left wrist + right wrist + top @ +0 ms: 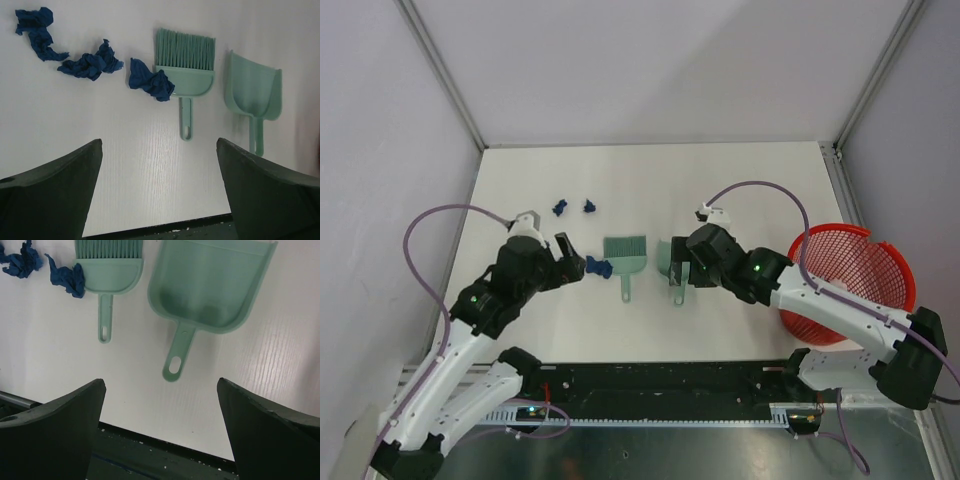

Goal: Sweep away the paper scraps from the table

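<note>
- Three paper scraps (90, 65) lie on the table (125, 165): one against the left side of the brush (185, 65), two farther off on that side.
- None is swept yet; the brush and the dustpan (253, 92) just right of it lie untouched.
- Near the brush handle hangs the left gripper (160, 190), jaws spread wide, empty.
- Right of the brush, over the dustpan handle, the right gripper (160, 430) is equally spread and empty.
- Remaining, I judge: taking up both tools and gathering every scrap.
</note>
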{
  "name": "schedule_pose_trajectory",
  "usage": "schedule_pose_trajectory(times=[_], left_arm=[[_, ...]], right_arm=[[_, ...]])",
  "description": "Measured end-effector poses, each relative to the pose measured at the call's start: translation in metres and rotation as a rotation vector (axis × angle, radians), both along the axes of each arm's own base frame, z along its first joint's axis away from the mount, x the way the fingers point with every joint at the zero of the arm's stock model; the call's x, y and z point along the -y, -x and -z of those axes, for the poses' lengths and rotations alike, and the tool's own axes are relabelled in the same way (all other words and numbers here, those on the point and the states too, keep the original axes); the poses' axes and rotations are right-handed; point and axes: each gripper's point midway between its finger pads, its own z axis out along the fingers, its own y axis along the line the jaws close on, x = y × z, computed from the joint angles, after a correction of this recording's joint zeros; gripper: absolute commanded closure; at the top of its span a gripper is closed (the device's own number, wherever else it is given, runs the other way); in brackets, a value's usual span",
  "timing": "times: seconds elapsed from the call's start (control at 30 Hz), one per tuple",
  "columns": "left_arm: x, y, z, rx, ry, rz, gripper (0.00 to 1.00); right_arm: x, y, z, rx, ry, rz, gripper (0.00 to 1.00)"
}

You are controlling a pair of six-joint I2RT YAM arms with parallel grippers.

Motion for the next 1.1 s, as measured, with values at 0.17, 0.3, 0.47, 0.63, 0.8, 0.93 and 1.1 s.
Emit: schedule_pose_trajectory(times=[0.17,0.3,0.47,0.63,0.8,0.93,1.1], left_arm=[[0.012,-0.008,0.020,-0.070,-0.046,-0.001,0.00],[0.024,-0.010,0.046,-0.154,-0.117,0.024,0.00],[0.037,-0.009,0.074,-0.235,-0.198,0.054,0.02],[0.057,-0.011,0.100,-0.302,-0.284,0.108,0.04],[0.077,-0.021,0.114,-0.328,-0.325,0.140,0.08],[0.088,-0.028,0.123,-0.335,-0.319,0.154,0.11],[0.104,-0.027,0.144,-0.377,-0.308,0.202,0.15]], right_arm=[[0.007,0.004,-0.009,0.013,-0.012,0.003,0.01],[0.012,0.006,-0.020,0.033,-0.030,0.009,0.01],[0.017,0.007,-0.029,0.053,-0.046,0.017,0.01],[0.022,0.009,-0.030,0.049,-0.037,0.024,0.01],[0.026,0.012,-0.026,0.031,-0.023,0.034,0.01],[0.028,0.014,-0.025,0.025,-0.015,0.036,0.01],[0.035,0.015,-0.022,0.022,0.010,0.048,0.01]])
